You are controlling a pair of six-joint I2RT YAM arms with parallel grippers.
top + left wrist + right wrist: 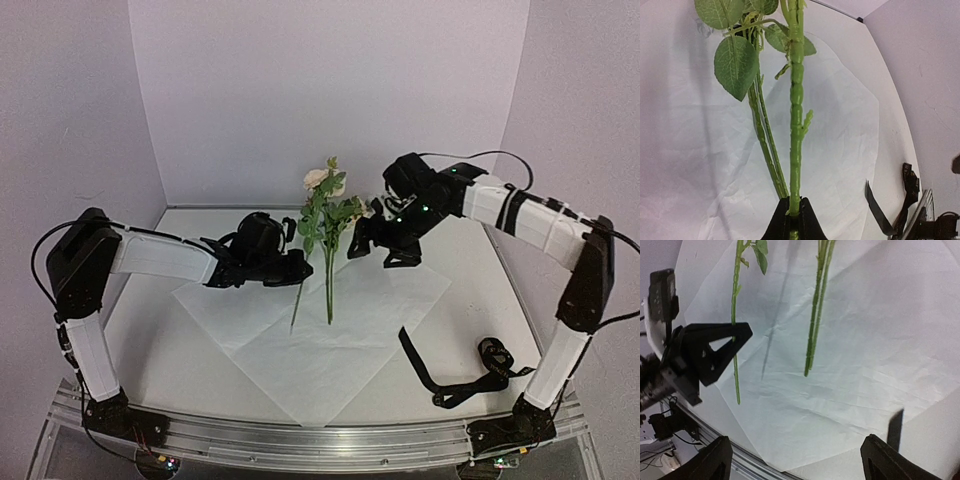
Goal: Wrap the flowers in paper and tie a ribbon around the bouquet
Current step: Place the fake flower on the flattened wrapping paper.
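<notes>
The flowers (322,205) lie on the paper (330,350), except the one in my left gripper, peach and pale blooms on top, thin stems pointing toward me. My left gripper (300,268) is shut on one thick green stem (796,125); its jaws (794,206) pinch that stem near its lower part. Two thinner stems (765,145) lie on the paper just to its left. My right gripper (372,245) is beside the leaves on the right. Its jaws (797,460) stand wide open, with only paper (865,340) showing between them. The right wrist view shows the left gripper (710,352) gripping its stem (734,365). The black ribbon (470,372) lies at the front right.
White walls close in the table on three sides. A metal rail (320,440) runs along the near edge between the arm bases. The ribbon's end (877,212) lies just off the paper's right corner.
</notes>
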